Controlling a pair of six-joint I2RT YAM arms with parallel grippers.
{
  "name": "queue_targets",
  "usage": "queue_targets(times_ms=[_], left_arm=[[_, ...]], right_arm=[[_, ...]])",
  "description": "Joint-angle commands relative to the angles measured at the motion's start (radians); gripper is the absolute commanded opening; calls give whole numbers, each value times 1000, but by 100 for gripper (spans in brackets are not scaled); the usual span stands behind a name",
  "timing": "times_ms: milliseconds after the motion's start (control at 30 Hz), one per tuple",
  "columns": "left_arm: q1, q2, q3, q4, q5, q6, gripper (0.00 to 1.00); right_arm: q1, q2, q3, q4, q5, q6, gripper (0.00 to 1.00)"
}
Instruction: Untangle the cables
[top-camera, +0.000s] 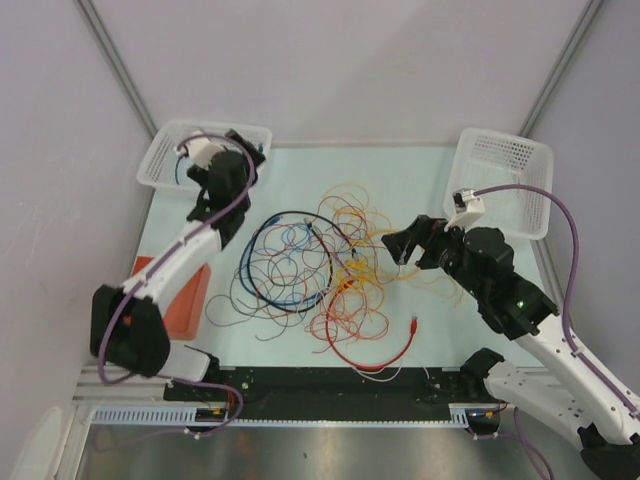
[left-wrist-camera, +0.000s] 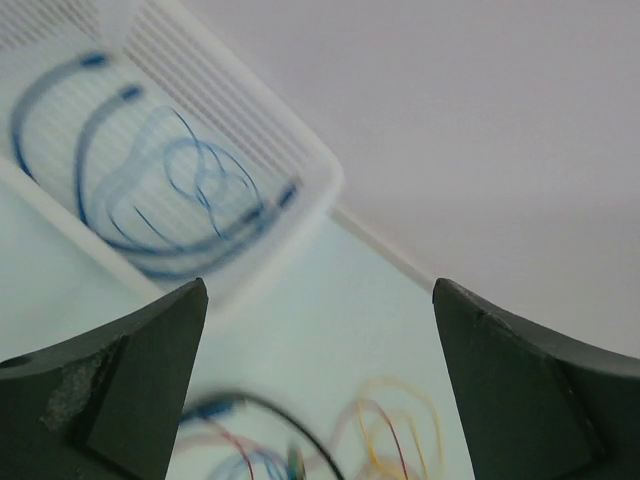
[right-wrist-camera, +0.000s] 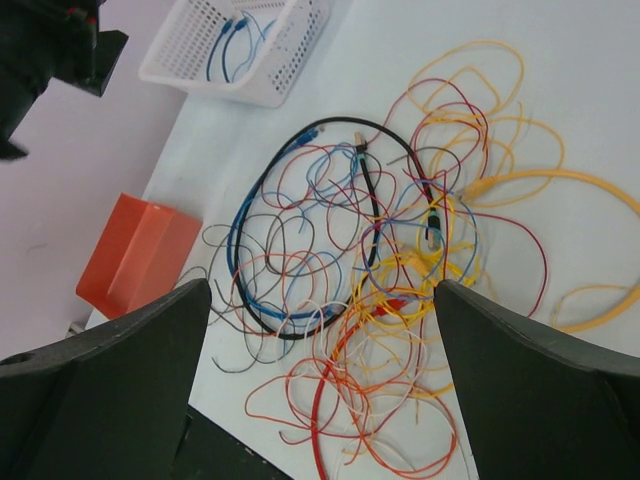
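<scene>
Cables (top-camera: 320, 270) all knotted up mid-frame; left gripper (left-wrist-camera: 318, 300) wide apart and empty by the upper-left basket (top-camera: 158, 172); right gripper (right-wrist-camera: 320, 300) spread too, empty, right of the tangle

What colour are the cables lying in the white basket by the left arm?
The cables are blue, clearest in the left wrist view.

The cables (top-camera: 318, 268) lie in one loose tangle mid-bench (top-camera: 300, 170): thin red, orange, yellow and blue wires looped over each other. A black cable (top-camera: 290, 213) arcs around its left part. A thicker red cable (top-camera: 400, 353) curves along the near side. Blue ones (left-wrist-camera: 200, 180) lie coiled in the far-left basket (top-camera: 160, 150).
</scene>
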Motion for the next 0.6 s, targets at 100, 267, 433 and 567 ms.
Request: queue_targets(times_ms=[100, 267, 433, 567], left_arm=[[-210, -175, -221, -109, 342, -116, 100], [-356, -86, -209, -133, 494, -103, 100], [-404, 64, -117, -185, 612, -146, 100], [-460, 170, -51, -238, 605, -157, 99]], right_arm=[[-4, 72, -25, -66, 5, 5, 100], [-3, 158, -37, -37, -30, 35, 99], [30, 160, -46, -25, -35, 62, 98], [36, 111, -48, -66, 6, 51, 98]])
